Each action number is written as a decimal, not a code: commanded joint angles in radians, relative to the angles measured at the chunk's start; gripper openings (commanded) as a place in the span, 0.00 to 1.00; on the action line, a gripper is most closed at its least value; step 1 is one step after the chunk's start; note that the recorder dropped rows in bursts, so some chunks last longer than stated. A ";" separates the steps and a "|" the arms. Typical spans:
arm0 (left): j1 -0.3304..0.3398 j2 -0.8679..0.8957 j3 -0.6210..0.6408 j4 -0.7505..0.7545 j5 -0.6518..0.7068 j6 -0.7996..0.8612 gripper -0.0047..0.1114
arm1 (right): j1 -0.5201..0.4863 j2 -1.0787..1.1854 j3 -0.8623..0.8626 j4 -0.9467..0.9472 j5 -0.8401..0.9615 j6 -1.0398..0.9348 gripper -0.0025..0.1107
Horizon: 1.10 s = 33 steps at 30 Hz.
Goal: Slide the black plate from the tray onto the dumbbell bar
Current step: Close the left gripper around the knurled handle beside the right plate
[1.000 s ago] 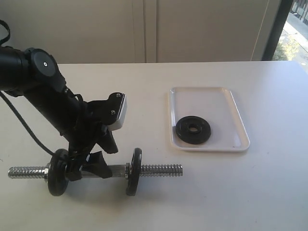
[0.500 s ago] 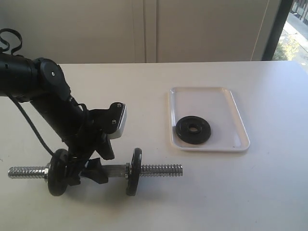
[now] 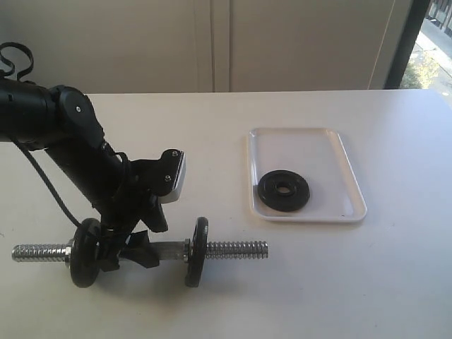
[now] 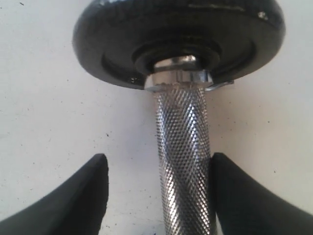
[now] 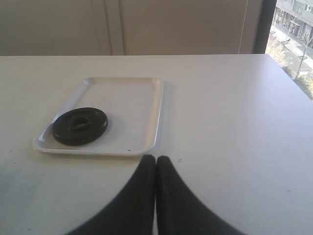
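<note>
The black plate (image 3: 284, 189) lies flat in the near part of the white tray (image 3: 304, 141); the right wrist view shows the same plate (image 5: 79, 126) and tray (image 5: 132, 98). The dumbbell bar (image 3: 169, 249) rests on the table with two black discs (image 3: 85, 252) (image 3: 197, 251) on it. My left gripper (image 3: 133, 251) straddles the bar's middle between the discs. It is open: one finger touches the knurled bar (image 4: 183, 147), while the other finger (image 4: 93, 181) stands apart. My right gripper (image 5: 155, 159) is shut and empty, short of the tray's near rim.
The bar's right threaded end (image 3: 236, 248) points toward the tray, and the left threaded end (image 3: 39, 252) sticks out past the left disc. The white table (image 3: 395, 268) runs to a wall at the back. A window is at the far right.
The left arm has shifted slightly and brought its gripper lower around the bar's middle. Plate, tray and bar have not moved.
</note>
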 commanded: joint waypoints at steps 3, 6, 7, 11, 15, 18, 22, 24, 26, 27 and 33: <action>-0.004 0.034 0.017 0.006 0.012 -0.024 0.59 | 0.000 -0.006 0.005 -0.002 -0.008 0.027 0.02; -0.004 0.042 0.019 0.006 0.007 -0.027 0.58 | 0.000 -0.006 0.005 -0.002 -0.008 0.027 0.02; -0.004 0.046 0.019 0.006 0.007 -0.028 0.57 | 0.000 -0.006 0.005 -0.002 -0.008 0.027 0.02; -0.004 0.046 0.019 0.006 0.007 -0.028 0.56 | 0.000 -0.006 0.005 -0.002 -0.008 0.027 0.02; -0.004 0.046 0.019 0.006 0.007 -0.036 0.53 | 0.000 -0.006 0.005 -0.002 -0.008 0.027 0.02; -0.004 0.046 0.019 0.006 0.007 -0.056 0.42 | 0.000 -0.006 0.005 -0.002 -0.008 0.027 0.02; -0.004 0.046 0.019 -0.002 0.007 -0.056 0.21 | 0.000 -0.006 0.005 -0.002 -0.008 0.027 0.02; -0.004 0.046 0.019 -0.020 0.007 -0.056 0.12 | 0.000 -0.006 0.005 -0.002 -0.008 0.027 0.02; -0.004 0.046 0.019 -0.020 0.009 -0.056 0.05 | 0.000 -0.006 0.005 -0.002 -0.008 0.027 0.02; -0.004 0.046 0.019 -0.020 0.011 -0.056 0.04 | 0.000 -0.006 0.005 -0.002 -0.008 0.027 0.02; -0.004 0.046 0.019 -0.020 -0.020 -0.056 0.04 | 0.000 -0.006 0.005 -0.002 -0.008 0.027 0.02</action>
